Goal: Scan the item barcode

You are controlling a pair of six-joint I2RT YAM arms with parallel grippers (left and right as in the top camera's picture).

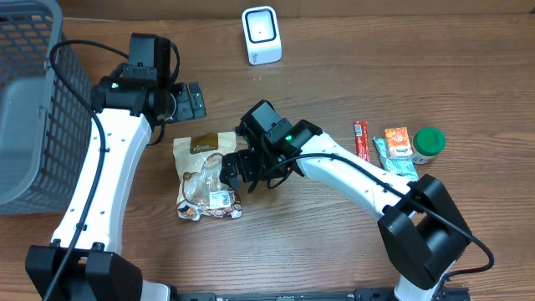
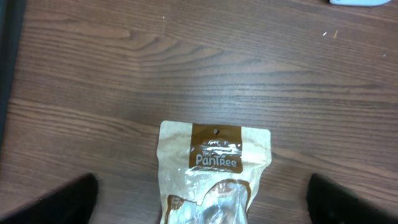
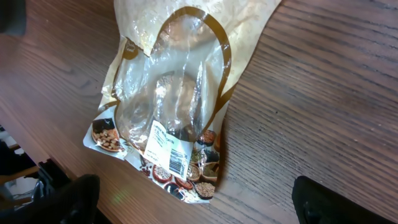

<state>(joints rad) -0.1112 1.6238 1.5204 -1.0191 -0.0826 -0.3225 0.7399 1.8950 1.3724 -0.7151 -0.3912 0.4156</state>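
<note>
Pouch [image 3: 168,106] seemingly beside right fingers [image 3: 78,202]

Free lane: bare worktop [image 1: 334,75] between scanner [image 1: 262,35] and pouch [image 1: 201,180], nothing on it. Far left is walled off by the basket [image 1: 50,125]. The left arm runs up between basket and pouch, fencing the pouch's left flank. Left gripper [image 1: 194,102] hangs over bare wood just past the pouch's top edge, jaws wide. The right arm lies across the middle, and the right gripper [image 1: 231,170] sits just beside the pouch's right edge, jaws wide. Right end is cluttered: red stick [image 1: 361,140], orange packet [image 1: 398,140], teal packet [image 1: 393,160], green-lidded jar [image 1: 429,144], all close together. There's a bare strip in front of the pouch.
</note>
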